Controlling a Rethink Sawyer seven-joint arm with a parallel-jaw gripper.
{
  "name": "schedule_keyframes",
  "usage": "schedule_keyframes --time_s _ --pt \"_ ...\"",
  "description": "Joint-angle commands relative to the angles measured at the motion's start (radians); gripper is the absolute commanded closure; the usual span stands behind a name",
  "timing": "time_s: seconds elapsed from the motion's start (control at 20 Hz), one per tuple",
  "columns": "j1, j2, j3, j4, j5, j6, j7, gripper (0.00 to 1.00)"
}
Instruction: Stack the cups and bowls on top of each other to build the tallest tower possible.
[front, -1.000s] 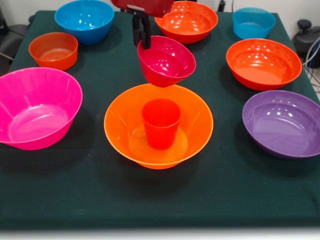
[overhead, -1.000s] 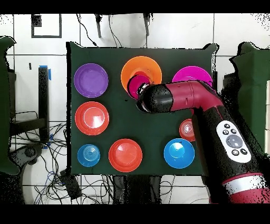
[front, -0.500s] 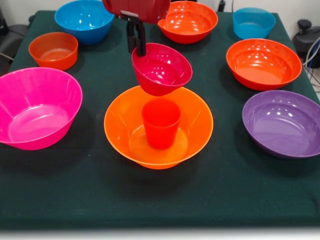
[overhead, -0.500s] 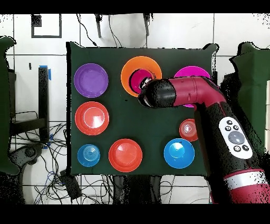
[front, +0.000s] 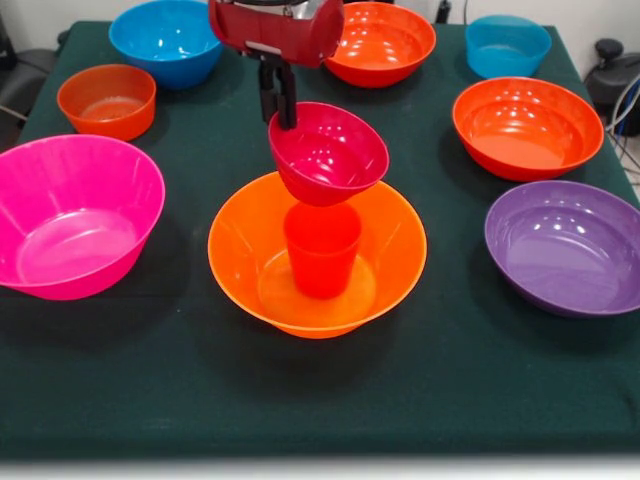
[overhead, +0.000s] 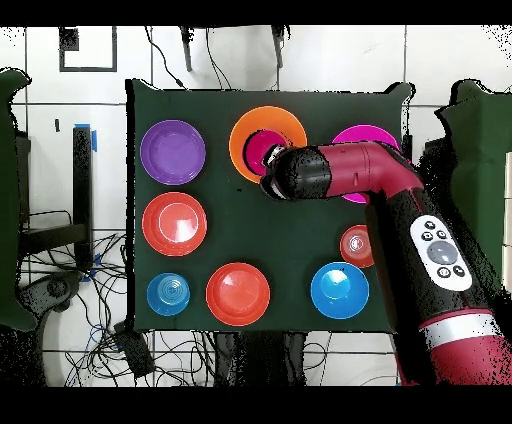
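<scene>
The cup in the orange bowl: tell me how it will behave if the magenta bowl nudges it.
The cup stands upright, taller than wide, so a sideways nudge would probably tip it. It looks like thin plastic, likely light. The orange bowl's glossy floor may let it slide. The magenta bowl hangs tilted in the hand, so first contact may be off-centre.

Nine bowls (front: 330, 152), one cup (front: 322, 248), one red arm (overhead: 400, 215), one green-clothed table (front: 450, 380)
</scene>
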Motion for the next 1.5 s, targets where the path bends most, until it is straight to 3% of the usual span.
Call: schedule_keyframes --time_s 0.05,0.6,1.5 --pt "0.035 0.029 0.012 -0.038 -0.055 0.121 -0.264 1.00" --pt "-0.002 0.024 0.044 -0.029 -0.028 0.138 -0.302 1.00" --pt "0.007 0.020 0.055 -0.070 -0.028 0.186 -0.290 1.00"
